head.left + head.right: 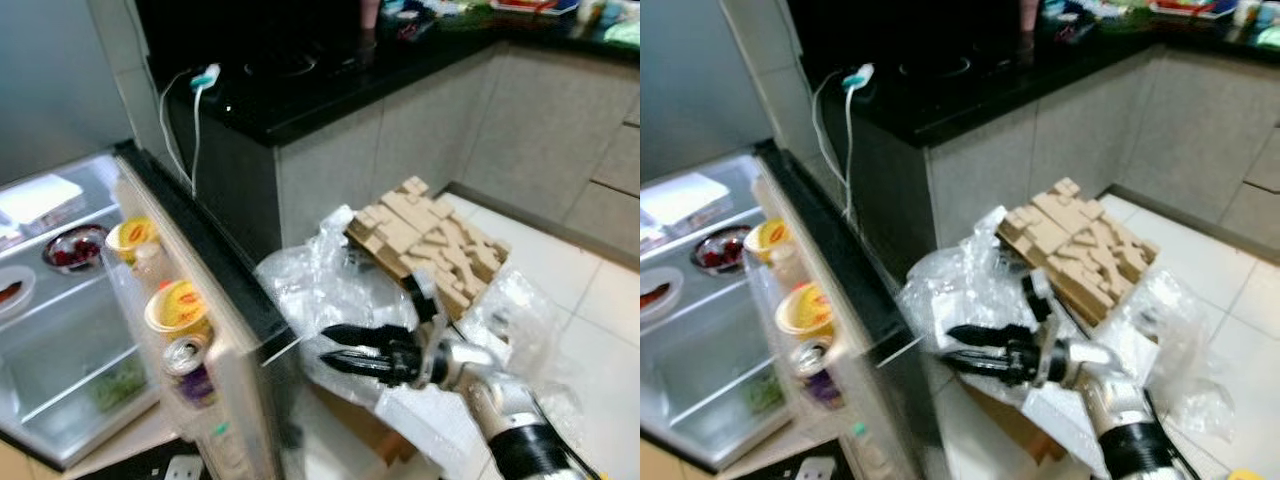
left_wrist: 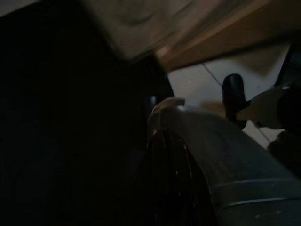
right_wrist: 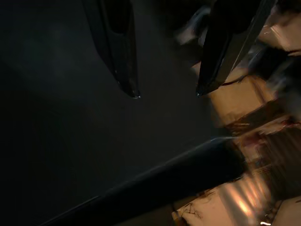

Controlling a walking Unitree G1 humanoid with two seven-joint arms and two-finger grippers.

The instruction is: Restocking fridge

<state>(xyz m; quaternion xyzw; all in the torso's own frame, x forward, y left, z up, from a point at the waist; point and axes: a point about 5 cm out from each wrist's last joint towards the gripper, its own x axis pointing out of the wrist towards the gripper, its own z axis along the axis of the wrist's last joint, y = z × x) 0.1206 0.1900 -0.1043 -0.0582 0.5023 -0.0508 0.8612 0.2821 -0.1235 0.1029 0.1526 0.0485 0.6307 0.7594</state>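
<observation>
The fridge stands open at my left, its door (image 1: 215,290) swung towards me. The door shelf holds two yellow-lidded cups (image 1: 178,305) (image 1: 132,236) and a drink can (image 1: 187,362). Inside, on glass shelves, are a bowl of red food (image 1: 75,248), a plate (image 1: 10,290) and a white pack (image 1: 40,197). My right gripper (image 1: 325,347) is open and holds nothing. It points at the door's outer edge, just above crumpled clear plastic (image 1: 320,280). In the right wrist view its fingertips (image 3: 134,94) are spread before a dark surface. The left wrist view is very dark.
A moulded cardboard insert (image 1: 430,245) lies tilted on the plastic wrap behind my right arm. A black countertop (image 1: 300,100) on grey cabinets runs behind, with a white charger cable (image 1: 195,120) hanging down. White floor tiles (image 1: 600,300) lie to the right.
</observation>
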